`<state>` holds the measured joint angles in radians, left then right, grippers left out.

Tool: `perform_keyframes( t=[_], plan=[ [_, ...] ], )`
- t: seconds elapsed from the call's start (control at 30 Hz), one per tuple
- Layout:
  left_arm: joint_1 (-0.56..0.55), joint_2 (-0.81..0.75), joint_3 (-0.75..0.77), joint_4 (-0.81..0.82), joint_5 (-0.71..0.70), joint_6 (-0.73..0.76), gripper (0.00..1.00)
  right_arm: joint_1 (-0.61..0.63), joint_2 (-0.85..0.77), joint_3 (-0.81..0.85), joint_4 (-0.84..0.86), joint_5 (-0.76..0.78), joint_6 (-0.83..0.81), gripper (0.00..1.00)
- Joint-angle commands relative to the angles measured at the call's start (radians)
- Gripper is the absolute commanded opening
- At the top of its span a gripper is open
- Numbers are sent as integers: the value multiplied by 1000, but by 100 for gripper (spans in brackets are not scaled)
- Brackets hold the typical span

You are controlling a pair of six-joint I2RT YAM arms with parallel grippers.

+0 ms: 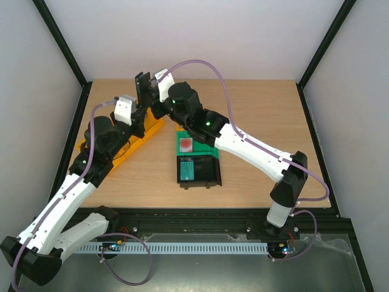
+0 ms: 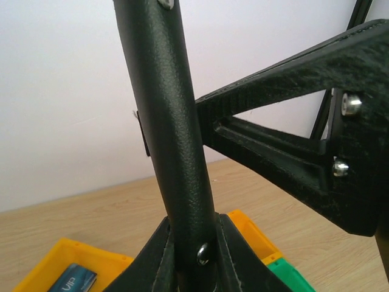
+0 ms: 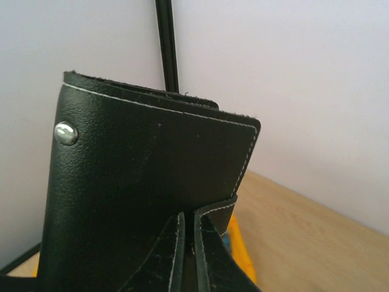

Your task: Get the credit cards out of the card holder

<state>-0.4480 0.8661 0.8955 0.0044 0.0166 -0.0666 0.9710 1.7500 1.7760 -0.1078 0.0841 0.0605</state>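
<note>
The black card holder (image 1: 143, 86) is held upright in the air above the back left of the table. In the left wrist view it (image 2: 167, 121) shows edge-on, and my left gripper (image 2: 194, 237) is shut on its lower end beside a metal snap. In the right wrist view its stitched face (image 3: 140, 164) fills much of the frame, and my right gripper (image 3: 189, 228) is pinched shut on its lower edge, a stitched flap curling over one finger. Seen from above, the left gripper (image 1: 137, 112) and right gripper (image 1: 152, 97) meet at the wallet. No credit cards show in it.
A yellow bin (image 1: 143, 135) lies under the grippers, with a blue card (image 2: 73, 281) inside. Right of it sit a green bin (image 1: 194, 146) holding a pale red-spotted card (image 1: 185, 144) and a black bin (image 1: 206, 173) holding a teal card (image 1: 186, 169). The frame post and walls stand close behind.
</note>
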Motion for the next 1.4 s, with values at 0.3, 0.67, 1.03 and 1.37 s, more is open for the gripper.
perform_keyframes(
  t=[0.3, 0.67, 1.03, 1.37],
  plan=[
    [-28, -39, 17, 84, -5, 88, 2, -107, 27, 2, -172, 64, 119, 2],
    [98, -84, -20, 110, 391, -136, 2, -488, -303, -359, -92, -453, -22, 9],
    [137, -67, -43, 439, 964, -257, 2, -541, -398, -384, 386, -1249, 391, 54],
    [112, -37, 10, 400, 1008, -201, 2, -423, -373, -301, 207, -1308, 247, 56]
  ],
)
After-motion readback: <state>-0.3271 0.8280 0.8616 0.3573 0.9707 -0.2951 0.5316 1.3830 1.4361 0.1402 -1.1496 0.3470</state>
